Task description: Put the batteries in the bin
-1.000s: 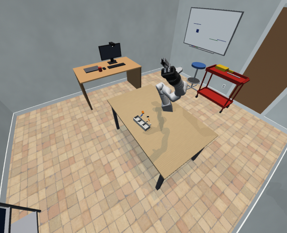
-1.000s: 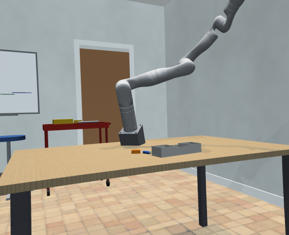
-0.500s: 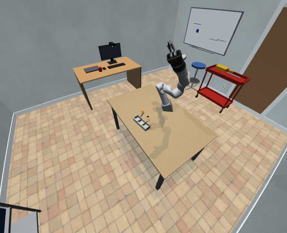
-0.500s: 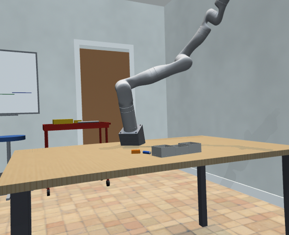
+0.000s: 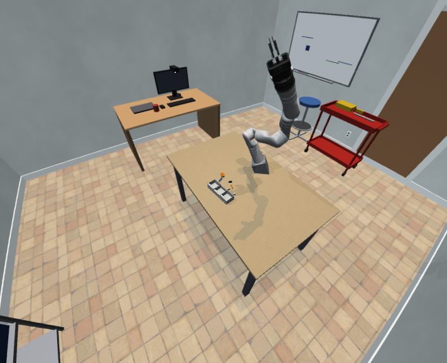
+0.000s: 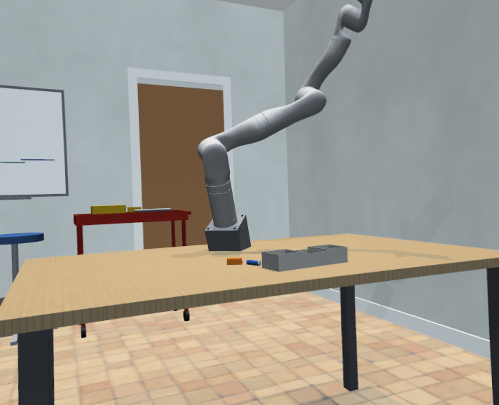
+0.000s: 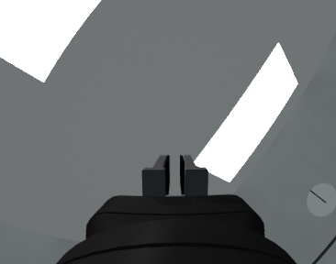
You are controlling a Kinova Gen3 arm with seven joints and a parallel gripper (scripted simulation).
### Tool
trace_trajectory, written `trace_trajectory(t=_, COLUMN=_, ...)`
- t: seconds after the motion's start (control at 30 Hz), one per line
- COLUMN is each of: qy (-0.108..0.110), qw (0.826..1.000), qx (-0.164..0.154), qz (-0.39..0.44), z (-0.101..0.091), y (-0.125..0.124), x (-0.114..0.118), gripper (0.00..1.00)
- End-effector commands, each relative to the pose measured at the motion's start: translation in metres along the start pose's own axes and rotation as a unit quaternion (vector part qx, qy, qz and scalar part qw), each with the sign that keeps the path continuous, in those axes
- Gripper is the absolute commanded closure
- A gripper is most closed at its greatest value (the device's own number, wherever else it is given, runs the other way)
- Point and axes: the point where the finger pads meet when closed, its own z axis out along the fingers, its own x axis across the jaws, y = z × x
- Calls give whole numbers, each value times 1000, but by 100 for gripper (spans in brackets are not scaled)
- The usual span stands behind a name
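My gripper (image 5: 273,46) is raised high above the table's far side and points up at the ceiling, far from all the objects. In the wrist view its fingers stand almost together with nothing between them. A row of grey bins (image 5: 220,191) stands on the table and also shows in the exterior view (image 6: 304,257). Their marks are too small to read. A blue battery (image 6: 253,262) and an orange block-like thing (image 6: 234,261) lie on the table beside the bins. At least three more small things (image 5: 230,184) lie next to the bins, too small to tell apart.
The arm's base (image 5: 260,167) stands on the table behind the bins. A red cart (image 5: 344,132), a blue stool (image 5: 309,103) and a desk with a monitor (image 5: 169,105) stand away from the table.
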Motion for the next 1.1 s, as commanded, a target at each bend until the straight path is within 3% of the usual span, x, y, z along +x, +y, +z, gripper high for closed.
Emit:
trace_trajectory(t=0.0, qy=-6, qw=1000, qx=15, qz=27, z=1, y=-15, x=-3, gripper=69)
trace_trajectory(t=0.27, qy=-7, qw=999, qx=16, qz=30, z=3, y=-76, x=-27, gripper=69)
trace_trajectory(t=0.37, qy=-7, qw=999, qx=16, qz=30, z=3, y=-76, x=-27, gripper=69)
trace_trajectory(t=0.47, qy=-26, qw=994, qx=42, qz=98, z=3, y=-101, x=-32, gripper=69)
trace_trajectory(t=0.53, qy=-26, qw=994, qx=42, qz=98, z=3, y=-101, x=-32, gripper=69)
trace_trajectory(t=0.8, qy=-27, qw=993, qx=44, qz=102, z=1, y=-164, x=-47, gripper=69)
trace_trajectory(t=0.9, qy=-27, qw=993, qx=44, qz=102, z=1, y=-164, x=-47, gripper=69)
trace_trajectory(t=1.0, qy=-44, qw=982, qx=72, qz=168, z=0, y=-189, x=-48, gripper=69)
trace_trajectory(t=1.07, qy=-45, qw=981, qx=74, qz=172, z=-1, y=-197, x=-49, gripper=69)
